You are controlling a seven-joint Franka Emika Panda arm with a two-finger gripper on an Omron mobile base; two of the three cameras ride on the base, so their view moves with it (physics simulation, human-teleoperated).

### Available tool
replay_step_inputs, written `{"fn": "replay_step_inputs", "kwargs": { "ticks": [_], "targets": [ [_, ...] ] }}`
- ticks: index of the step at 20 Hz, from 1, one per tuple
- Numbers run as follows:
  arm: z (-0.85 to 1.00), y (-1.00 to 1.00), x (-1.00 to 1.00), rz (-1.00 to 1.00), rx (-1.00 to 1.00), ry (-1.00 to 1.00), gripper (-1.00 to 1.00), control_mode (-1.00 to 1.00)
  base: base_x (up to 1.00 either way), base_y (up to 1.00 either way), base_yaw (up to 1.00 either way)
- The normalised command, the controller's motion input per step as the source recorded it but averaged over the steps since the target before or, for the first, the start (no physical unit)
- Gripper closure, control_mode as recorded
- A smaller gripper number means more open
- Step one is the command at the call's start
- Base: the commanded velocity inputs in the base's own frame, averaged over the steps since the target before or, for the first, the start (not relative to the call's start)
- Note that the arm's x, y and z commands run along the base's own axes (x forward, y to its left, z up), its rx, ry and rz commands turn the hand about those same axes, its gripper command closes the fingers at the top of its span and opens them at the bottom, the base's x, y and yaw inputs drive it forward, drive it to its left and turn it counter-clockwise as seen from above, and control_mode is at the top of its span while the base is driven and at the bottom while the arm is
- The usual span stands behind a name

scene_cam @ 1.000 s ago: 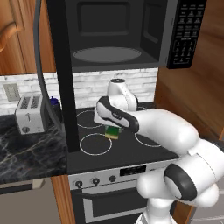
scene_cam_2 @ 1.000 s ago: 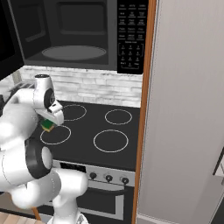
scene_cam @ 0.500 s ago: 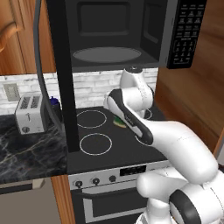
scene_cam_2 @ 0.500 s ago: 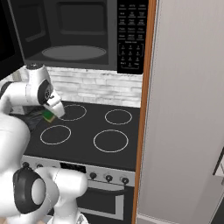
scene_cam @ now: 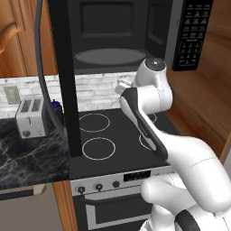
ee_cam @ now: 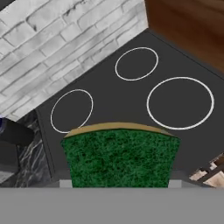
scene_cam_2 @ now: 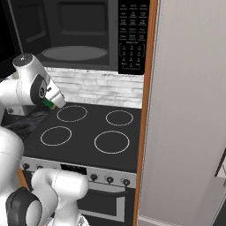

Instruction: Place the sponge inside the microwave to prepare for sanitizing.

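Carrying the sponge point(ee_cam: 119, 155) above the stove point(scene_cam_2: 90, 132), gripper point(scene_cam_2: 52, 105) partly closed on it, below the open microwave point(scene_cam: 113, 40).

From left in the left base view: toaster point(scene_cam: 30, 117) on the dark counter point(scene_cam: 27, 158), well apart from the work; then the microwave door point(scene_cam: 65, 76) swung wide, the grey turntable point(scene_cam: 110, 56) bare inside; then the arm, wrist raised beneath the cavity sill. Right base view shows a green edge of the sponge pinched between the jaws. Hand view shows its green face over a yellow layer, held across its width. Judged light, soft and compressible, not fragile and unlikely to slip; a hold across the middle of the short sides suits it. Placement not yet done.
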Motion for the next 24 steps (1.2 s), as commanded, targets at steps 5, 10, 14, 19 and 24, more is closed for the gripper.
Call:
{"fn": "replay_step_inputs", "kwargs": {
  "ticks": [5,10,14,19,24],
  "targets": [
    [0.77,-0.22,-0.14,-0.02,0.00,-0.27,1.00,-1.00,0.00,0.00,0.00],
    [0.75,-0.23,-0.06,-0.04,0.00,-0.24,1.00,-1.00,0.00,0.00,0.00],
    [0.62,-0.13,-0.01,-0.04,0.00,-0.16,1.00,-1.00,0.00,0.00,0.00],
    [0.34,-0.01,0.04,-0.03,-0.01,-0.04,1.00,-1.00,0.00,0.00,0.00],
    [0.06,0.00,0.70,-0.03,0.00,0.08,1.00,-1.00,0.00,0.00,0.00]
  ]
}}
